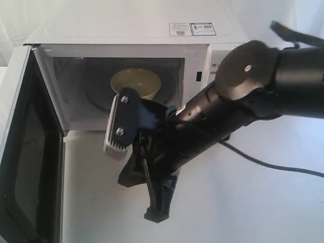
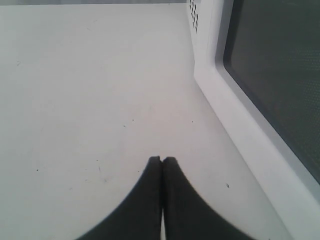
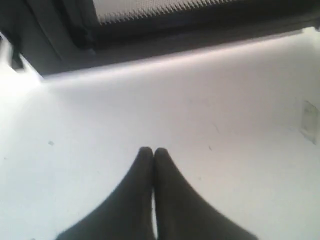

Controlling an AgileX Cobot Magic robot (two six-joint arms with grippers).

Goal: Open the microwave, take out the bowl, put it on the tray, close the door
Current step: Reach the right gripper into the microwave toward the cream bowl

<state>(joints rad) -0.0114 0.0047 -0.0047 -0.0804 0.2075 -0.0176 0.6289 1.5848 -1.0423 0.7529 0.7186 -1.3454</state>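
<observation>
The white microwave (image 1: 136, 25) stands open at the back. Its door (image 1: 30, 167) is swung out to the left, dark window edge-on. The cream bowl (image 1: 135, 82) sits inside the cavity on the turntable. My right gripper (image 1: 156, 216) hangs in front of the opening, pointing down at the table, well below and in front of the bowl. In its wrist view the right gripper (image 3: 153, 150) is shut and holds nothing, with the door's dark inner face (image 3: 175, 25) beyond it. My left gripper (image 2: 162, 160) is shut and empty, well above the table beside the door's window (image 2: 280, 75). No tray is in view.
The right arm's bulky black links (image 1: 253, 86) cover the microwave's knob panel. A black cable (image 1: 273, 166) trails over the white table (image 1: 243, 202) at the right. The left arm does not show in the exterior view.
</observation>
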